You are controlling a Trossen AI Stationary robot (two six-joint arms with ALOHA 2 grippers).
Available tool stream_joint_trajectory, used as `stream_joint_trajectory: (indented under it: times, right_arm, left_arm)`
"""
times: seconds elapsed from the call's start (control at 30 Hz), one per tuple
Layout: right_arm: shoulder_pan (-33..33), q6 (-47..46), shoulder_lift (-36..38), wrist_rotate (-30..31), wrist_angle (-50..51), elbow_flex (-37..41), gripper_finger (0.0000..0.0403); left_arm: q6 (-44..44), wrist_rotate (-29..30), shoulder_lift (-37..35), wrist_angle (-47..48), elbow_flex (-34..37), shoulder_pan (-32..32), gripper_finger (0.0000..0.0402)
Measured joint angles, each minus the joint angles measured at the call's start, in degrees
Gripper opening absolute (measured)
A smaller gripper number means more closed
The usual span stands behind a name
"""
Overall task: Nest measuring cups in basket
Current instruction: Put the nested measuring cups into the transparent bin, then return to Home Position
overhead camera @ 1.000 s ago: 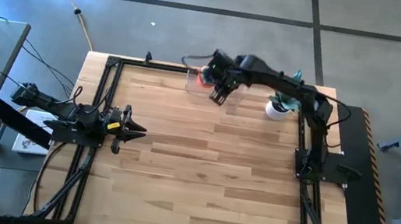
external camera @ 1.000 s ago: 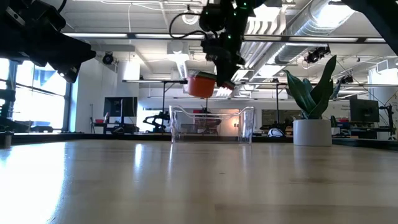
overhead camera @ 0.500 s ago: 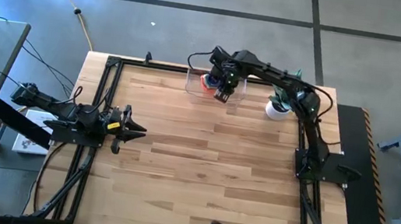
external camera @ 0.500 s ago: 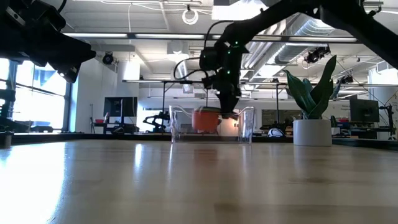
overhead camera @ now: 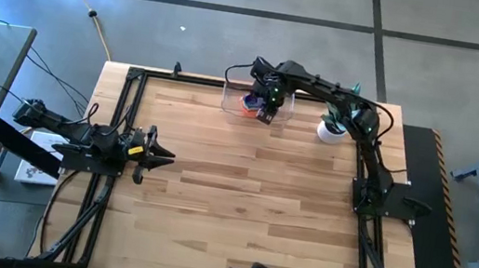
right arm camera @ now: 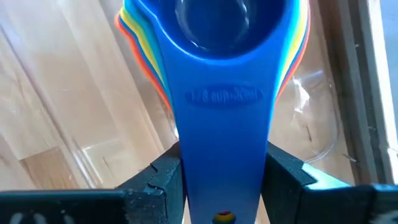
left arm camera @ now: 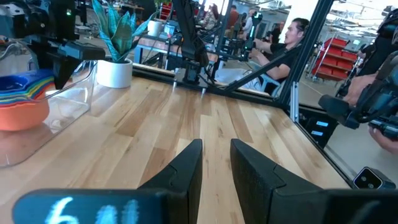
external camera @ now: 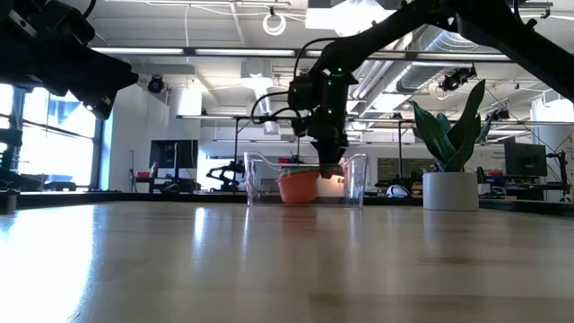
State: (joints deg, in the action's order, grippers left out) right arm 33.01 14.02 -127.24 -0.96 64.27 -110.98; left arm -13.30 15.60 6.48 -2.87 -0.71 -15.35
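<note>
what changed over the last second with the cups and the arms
The right gripper came down from above the basket, carrying the nested measuring cups inside, down to about its floor; its fingers still clamp the blue handle. The left gripper, the basket and the plant pot stayed where they were.

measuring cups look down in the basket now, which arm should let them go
Right. The right gripper is shut on the handles of the stacked measuring cups, already lowered inside the basket. The left gripper waits at the table's left edge, far off.
</note>
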Motion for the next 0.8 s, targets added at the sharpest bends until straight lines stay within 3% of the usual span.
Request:
stream_joint_trajectory:
  times: [0.27,0.6,0.8]
  right_arm:
    - [0.1,0.0,0.0,0.3,0.3,0.0,0.016]
    - [0.3,0.2,0.1,0.7,0.4,0.0,0.0269]
    - [0.3,-1.6,2.3,0.7,1.2,-0.5,0.0287]
  left_arm:
    - [0.0,0.0,0.0,0.0,0.0,0.0,0.0074]
    - [0.0,0.0,0.0,0.0,0.0,0.0,0.0074]
    - [0.0,0.0,0.0,0.0,0.0,0.0,0.0074]
